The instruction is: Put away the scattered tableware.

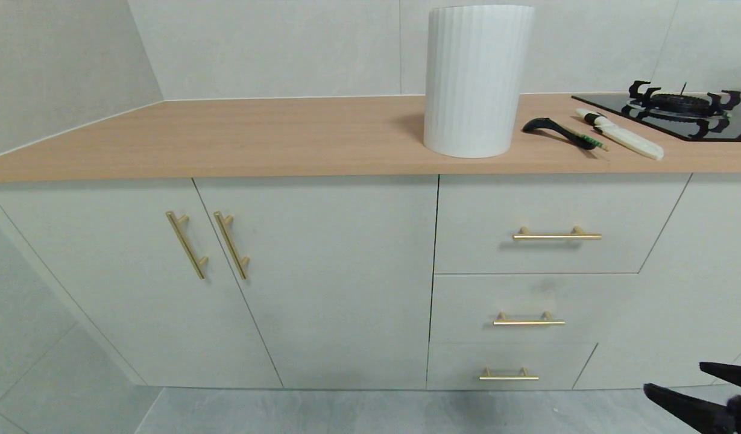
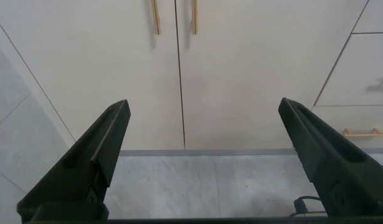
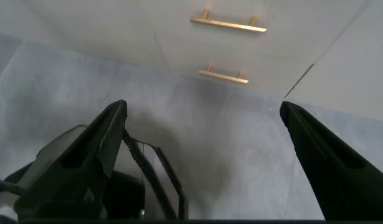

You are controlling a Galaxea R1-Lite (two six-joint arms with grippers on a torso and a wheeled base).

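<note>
Hanging by cabinet (image 1: 322,271), L gripper (image 2: 202,106) & R gripper (image 3: 202,106) both spread wide, empty.

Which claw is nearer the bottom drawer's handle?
Right. The right claw hangs low, to the right of the bottom drawer's handle; the left claw faces the double cupboard doors further left.

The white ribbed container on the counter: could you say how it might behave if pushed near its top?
The white ribbed container stands tall, so a high push would probably tip it. Its ribs may aid grip. Standing near the front edge of the counter, it could fall.
</note>
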